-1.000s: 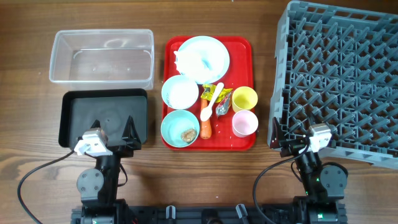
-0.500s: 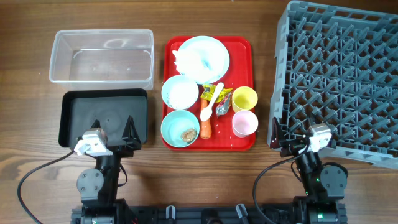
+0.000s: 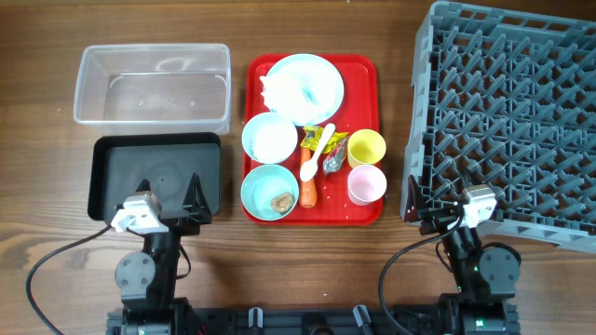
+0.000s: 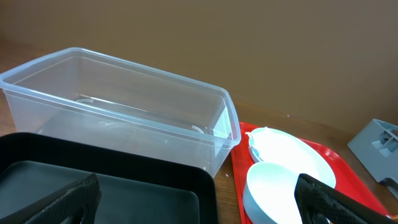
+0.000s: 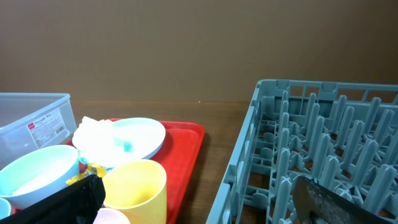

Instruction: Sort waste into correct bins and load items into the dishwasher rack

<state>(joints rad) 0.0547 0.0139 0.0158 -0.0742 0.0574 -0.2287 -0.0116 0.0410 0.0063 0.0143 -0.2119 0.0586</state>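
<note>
We see a flat red tray mid-counter on the wooden counter, with a plain brown wall far behind.

A brown wood-grain table fills the overhead view. At 12 o'clock in both wrist views stands a plain brown wall, perhaps a board. Light is soft, even.

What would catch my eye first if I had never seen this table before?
The bright red tray in the middle of the table stands out. It is crowded with a pale blue plate, two bowls, a yellow cup and a pink cup. To its right is a big grey rack of upright pegs. To its left are a clear tub and, nearer the robot, a black tray.
</note>
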